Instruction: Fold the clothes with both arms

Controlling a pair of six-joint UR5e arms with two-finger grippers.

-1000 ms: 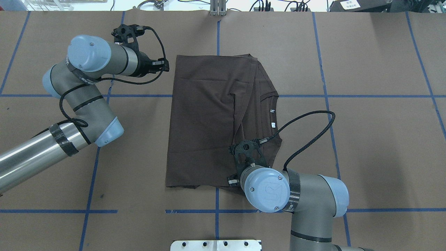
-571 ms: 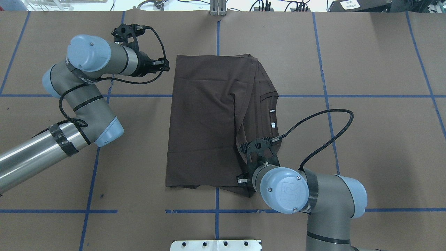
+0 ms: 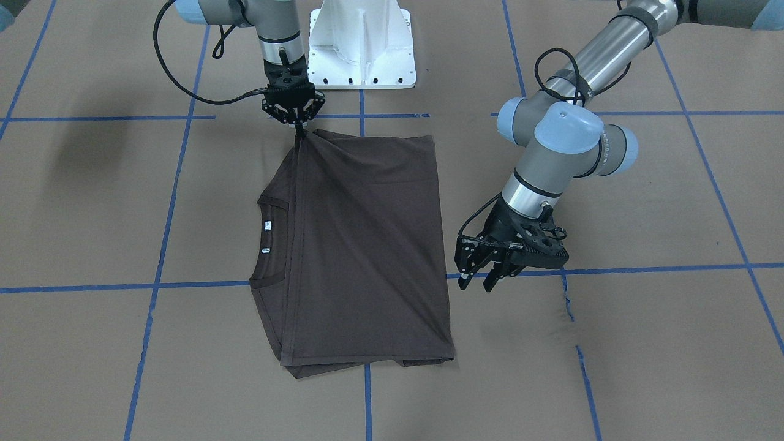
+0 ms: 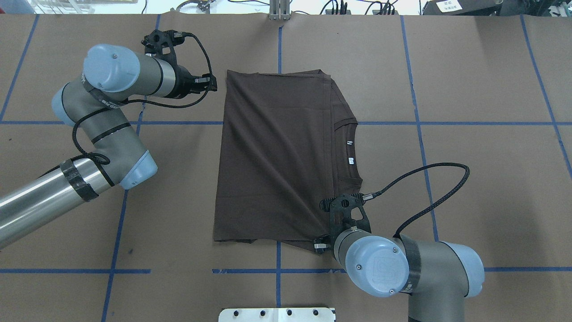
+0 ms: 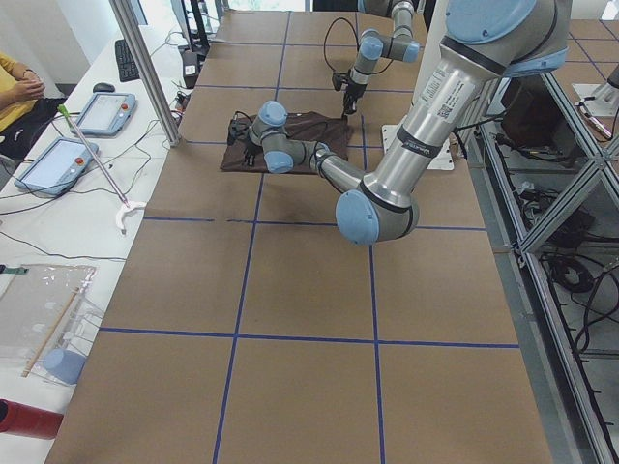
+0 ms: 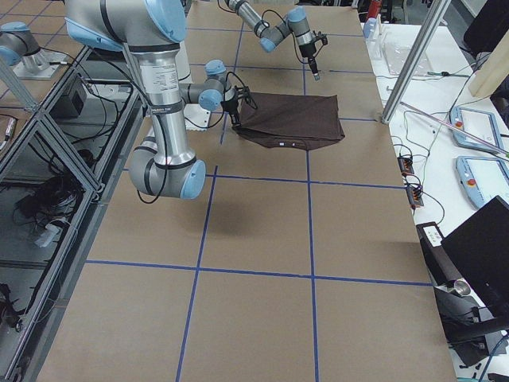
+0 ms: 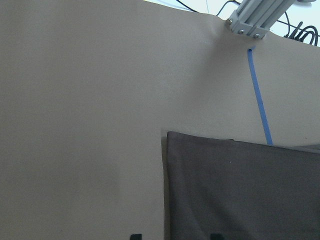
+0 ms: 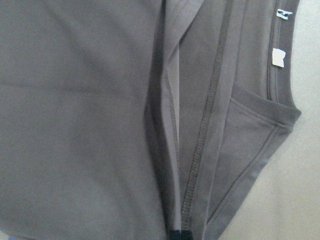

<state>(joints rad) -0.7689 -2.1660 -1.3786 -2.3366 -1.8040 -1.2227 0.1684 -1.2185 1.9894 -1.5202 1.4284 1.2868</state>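
Note:
The dark brown T-shirt (image 3: pixel 361 245) lies folded lengthwise on the brown table, its collar and white neck tags (image 3: pixel 267 225) showing at one side. In the overhead view the shirt (image 4: pixel 277 156) sits mid-table. My right gripper (image 3: pixel 299 125) is shut on the shirt's near corner and pulls the fabric into a taut point. In the right wrist view folded layers and a stitched hem (image 8: pixel 200 150) fill the frame. My left gripper (image 3: pixel 478 283) is open and empty, just off the shirt's far corner, which the left wrist view (image 7: pixel 240 190) shows.
The white pedestal base (image 3: pixel 361 43) stands just behind the right gripper. Blue tape lines (image 4: pixel 420 123) grid the table. A metal post (image 4: pixel 279 11) stands at the far edge. Operators' desks with tablets (image 5: pixel 68 145) lie beyond the table.
My right gripper has drawn back toward the robot's base and rightward in the overhead view, holding the shirt corner. The loose upper fold has been pulled flat and taut. The left arm has barely moved.

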